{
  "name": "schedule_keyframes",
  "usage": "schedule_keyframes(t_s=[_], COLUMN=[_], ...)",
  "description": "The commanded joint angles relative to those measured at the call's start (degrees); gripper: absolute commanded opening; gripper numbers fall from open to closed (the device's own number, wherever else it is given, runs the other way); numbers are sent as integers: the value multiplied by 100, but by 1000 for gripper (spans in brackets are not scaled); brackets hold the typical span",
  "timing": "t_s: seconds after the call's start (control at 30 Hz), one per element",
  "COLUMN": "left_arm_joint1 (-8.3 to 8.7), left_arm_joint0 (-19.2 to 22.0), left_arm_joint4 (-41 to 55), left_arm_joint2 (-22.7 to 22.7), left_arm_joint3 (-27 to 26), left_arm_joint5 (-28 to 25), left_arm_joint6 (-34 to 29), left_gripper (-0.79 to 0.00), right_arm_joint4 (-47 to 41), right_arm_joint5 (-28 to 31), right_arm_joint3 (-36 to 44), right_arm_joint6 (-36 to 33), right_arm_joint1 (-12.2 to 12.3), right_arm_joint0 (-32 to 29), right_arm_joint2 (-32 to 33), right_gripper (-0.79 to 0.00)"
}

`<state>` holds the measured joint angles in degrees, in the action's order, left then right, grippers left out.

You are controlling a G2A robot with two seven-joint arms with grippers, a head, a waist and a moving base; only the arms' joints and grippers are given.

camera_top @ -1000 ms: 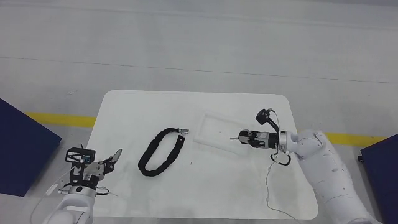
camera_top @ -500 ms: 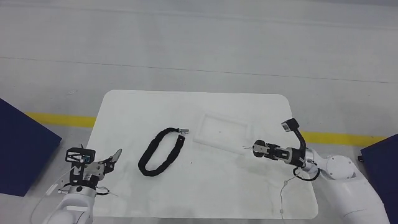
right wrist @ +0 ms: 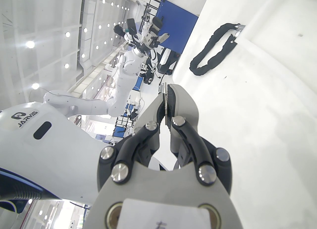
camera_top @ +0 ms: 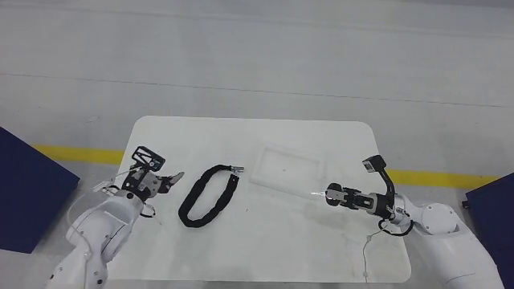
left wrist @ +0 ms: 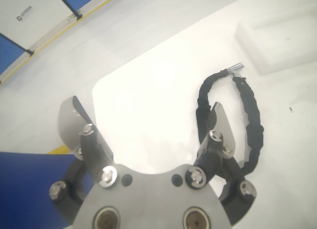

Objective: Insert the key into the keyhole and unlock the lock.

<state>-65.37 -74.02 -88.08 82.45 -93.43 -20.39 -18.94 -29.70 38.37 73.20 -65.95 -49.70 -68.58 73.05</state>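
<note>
A black sleeved chain lock (camera_top: 206, 196) lies in a loop on the white table, its metal lock end (camera_top: 234, 168) beside the foam tray. My left gripper (camera_top: 166, 182) stands open just left of the loop; in the left wrist view its fingers (left wrist: 220, 118) spread wide, with the chain (left wrist: 250, 121) and its silver cylinder (left wrist: 236, 67) beyond the left gripper (left wrist: 146, 113). My right gripper (camera_top: 328, 195) is shut on a small silver key (camera_top: 314, 193) pointing left, right of the tray's front corner. The right gripper (right wrist: 167, 92) pinches the key (right wrist: 165, 98) edge-on, and the chain (right wrist: 213, 51) lies ahead.
A shallow white foam tray (camera_top: 287, 168) sits mid-table between the chain and my right gripper, also seen as a tray (left wrist: 279, 41) close to the lock end. The table edge (camera_top: 120, 168) runs beneath my left arm. Blue barriers stand off both sides.
My left arm has swung from the table's front-left corner up toward the chain. The right gripper pulled back from the tray with the key, then held almost still.
</note>
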Motion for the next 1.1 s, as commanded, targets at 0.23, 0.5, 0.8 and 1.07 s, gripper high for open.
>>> schedule_keyframes(t_s=[0.23, 0.5, 0.8, 1.07], left_arm_joint1=[-266, -747, -1318, -1661], left_arm_joint0=[2159, 3394, 4172, 4502], left_arm_joint4=[-144, 322, 808, 1012], left_arm_joint2=[-1472, -2625, -3380, -3656], left_arm_joint3=[2323, 4462, 6222, 7105], left_arm_joint5=[-858, -1002, -1091, -1171], left_arm_joint6=[-254, -129, 264, 521], left_gripper=[0, 0, -120, -302], right_arm_joint4=[0, 0, 0, 0], right_arm_joint5=[0, 0, 0, 0], right_arm_joint3=[0, 0, 0, 0], right_arm_joint6=[0, 0, 0, 0], right_arm_joint1=[0, 0, 0, 0], right_arm_joint0=[0, 0, 0, 0], right_arm_joint2=[0, 0, 0, 0], right_gripper=[-785, -785, -785, -785])
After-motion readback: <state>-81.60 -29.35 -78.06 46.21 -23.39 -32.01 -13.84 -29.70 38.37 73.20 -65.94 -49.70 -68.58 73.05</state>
